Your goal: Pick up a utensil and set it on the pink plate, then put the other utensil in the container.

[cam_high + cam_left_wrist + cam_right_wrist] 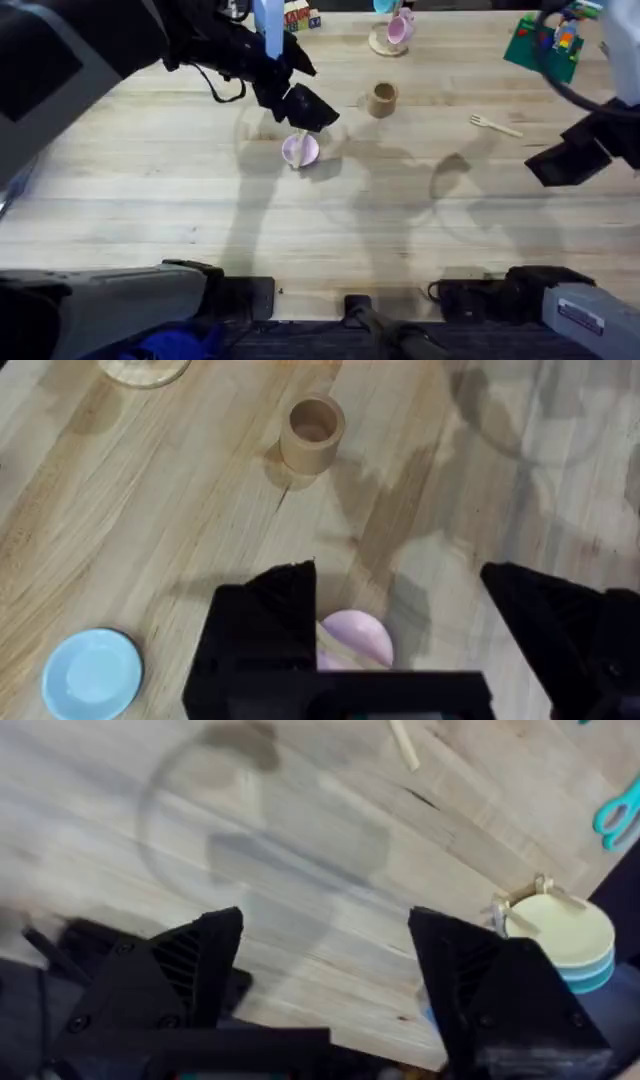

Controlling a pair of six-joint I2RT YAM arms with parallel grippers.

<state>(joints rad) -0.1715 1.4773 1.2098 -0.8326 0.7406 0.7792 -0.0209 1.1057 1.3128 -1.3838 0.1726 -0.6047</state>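
Left gripper (400, 650): you have it hanging well above the table near the pink plate (300, 150), jaws apart with nothing pinched between them
Spoon (301, 148): a pale strip lies across the pink plate under your left fingers; it looks like the handle, already set down, though the bowl is hidden
Right gripper (325, 970): jaws wide apart over bare table (130, 200), holding nothing
Fork (496, 125): lies flat on the wood, well apart from the container (382, 99), between it and your right gripper
Step in hand: spoon placement seems done; the fork is yours to fetch next
Risk, left arm: little, since it hangs well clear of the plate rim and a sideways move would not tip the spoon off
Risk, fork: it is thin and flat on the wood, so a shallow pinch may skid it away
Risk, container: its mouth is narrow and it looks light, so an off-centre drop could knock it over
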